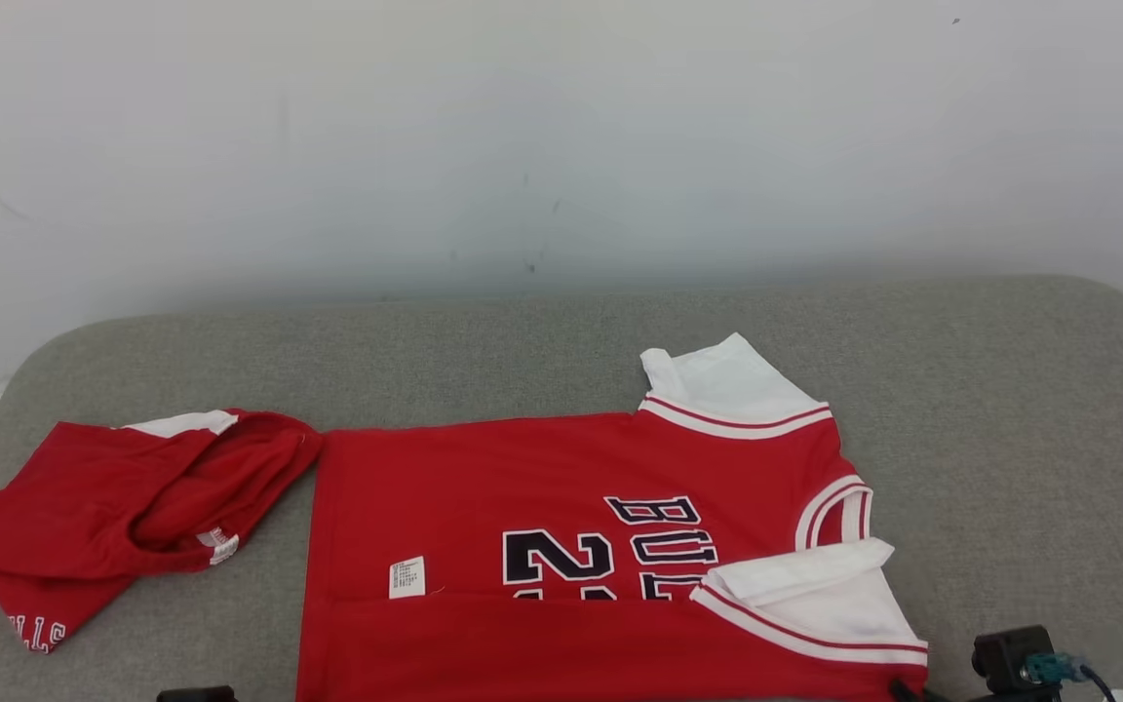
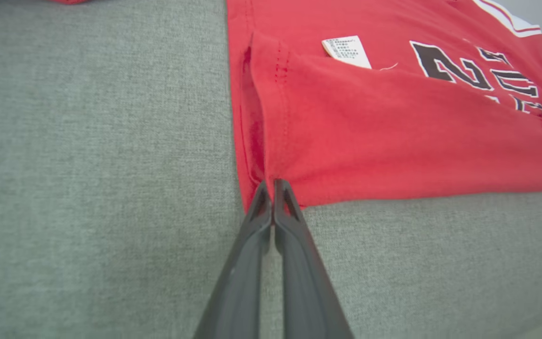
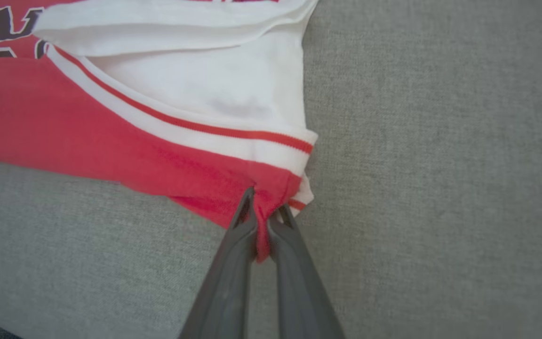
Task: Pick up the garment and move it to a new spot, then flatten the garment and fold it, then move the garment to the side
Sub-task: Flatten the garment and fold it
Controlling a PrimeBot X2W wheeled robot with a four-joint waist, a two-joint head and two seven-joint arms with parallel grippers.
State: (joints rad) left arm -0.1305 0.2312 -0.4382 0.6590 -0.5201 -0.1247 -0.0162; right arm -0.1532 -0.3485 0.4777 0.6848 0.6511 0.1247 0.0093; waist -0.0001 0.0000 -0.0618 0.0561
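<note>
Red jersey (image 1: 484,487) flat on grey fabric tabletop (image 1: 1010,390), just right of red shorts (image 1: 103,517). Left hand (image 2: 271,184) closed, pinching hem corner nearest shorts. Right hand (image 3: 262,207) clamped on shoulder corner farthest from shorts. Judged light, limp knit: keep both corners taut.

A red jersey (image 1: 484,507) with white sleeves and dark lettering lies flat on a grey cushion (image 1: 1010,390) — collar to the right, near side folded over the number.
</note>
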